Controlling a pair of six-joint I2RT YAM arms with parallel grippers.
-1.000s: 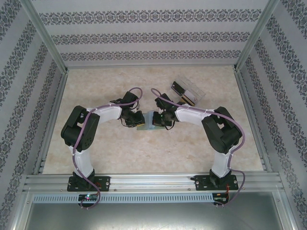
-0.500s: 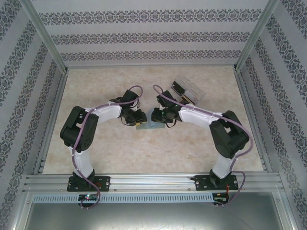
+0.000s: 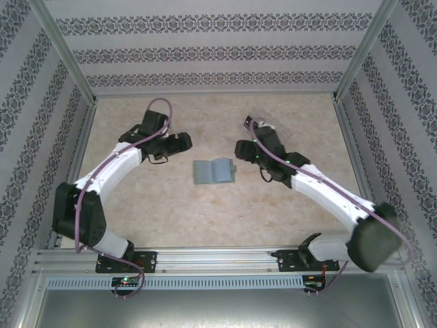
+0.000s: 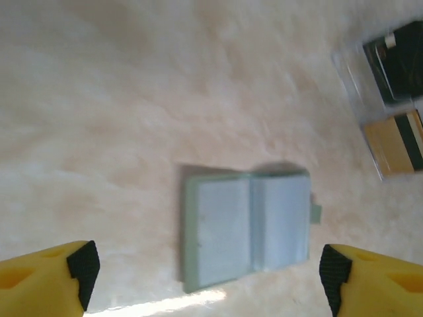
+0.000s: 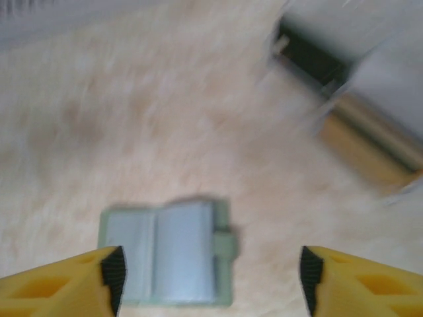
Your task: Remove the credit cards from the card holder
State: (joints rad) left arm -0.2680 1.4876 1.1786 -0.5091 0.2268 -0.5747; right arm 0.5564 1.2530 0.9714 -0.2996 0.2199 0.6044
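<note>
White-shelled arms are set wide, the left arm (image 3: pixel 113 167) and the right arm (image 3: pixel 328 198) both angled in toward mid-table.

Hazards, as judged:
- The right arm's wrist is placed close by the clear box (image 4: pixel 353 79) at the far right. A careless swing could shove the box or spill it. A golden-yellow card (image 4: pixel 395 142) and a dark card (image 4: pixel 396 63) are seen inside it.
- Left gripper (image 4: pixel 208 272): yellow fingers (image 4: pixel 46 277) are spread wide and nothing is held. Right gripper (image 5: pixel 210 274): the jaws are parted a little less, also empty. No restraint is therefore given to anything.
- The card holder (image 3: pixel 214 171) is laid open and flat on the table between the two grippers, touched by neither. Being soft and unpinned, it would likely be dragged along or folded shut if a pocket were probed by one finger alone. One panel should be pinned first.
- The right wrist view is blurred, so it cannot be told whether a pale card sits in a pocket. Possibly none does. Any such card would be thin and flush, and a pad could slip off its edge.

Room: the walls (image 3: pixel 218 58) are papered in grey patterned stripes and framed by aluminium posts (image 3: pixel 65 55).

Surface: the table (image 3: pixel 171 219) is topped in beige marbling and looks smooth, so little grip is expected under the holder.
</note>
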